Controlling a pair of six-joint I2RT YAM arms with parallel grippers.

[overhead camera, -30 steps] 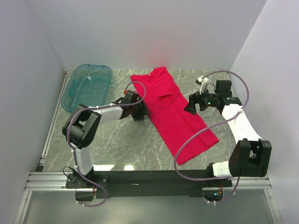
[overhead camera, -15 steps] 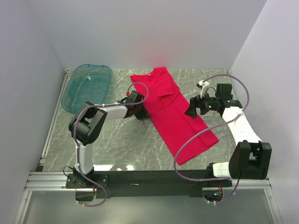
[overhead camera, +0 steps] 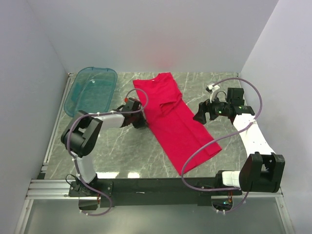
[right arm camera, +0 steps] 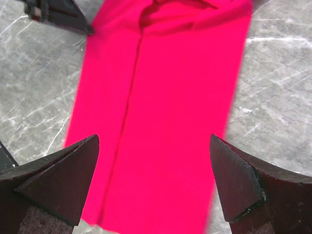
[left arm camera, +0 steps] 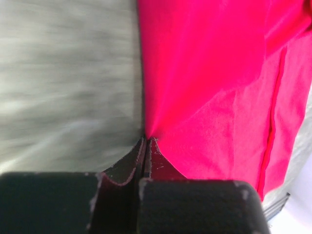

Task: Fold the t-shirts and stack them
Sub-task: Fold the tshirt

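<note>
A plain red t-shirt point(overhead camera: 178, 122) lies folded into a long strip, running diagonally from the back middle of the table toward the front right. My left gripper point(overhead camera: 141, 120) is at its left edge, shut on a pinch of the red t-shirt point(left arm camera: 204, 97) fabric, which fans out from the closed tips. My right gripper point(overhead camera: 201, 116) hovers open just off the strip's right edge. In the right wrist view the red t-shirt point(right arm camera: 165, 112) fills the space between the wide-apart fingertips point(right arm camera: 229, 170), and the left gripper point(right arm camera: 58, 17) shows at the top left.
A translucent teal tub point(overhead camera: 90, 90) stands at the back left of the grey marble table point(overhead camera: 126, 151). White walls close in the left, back and right sides. A black rail point(overhead camera: 156, 185) carrying the arm bases runs along the near edge.
My left gripper closed on the shirt's left edge and pulled it left; the whole strip shifted leftward. The right gripper stayed open, barely moving.
</note>
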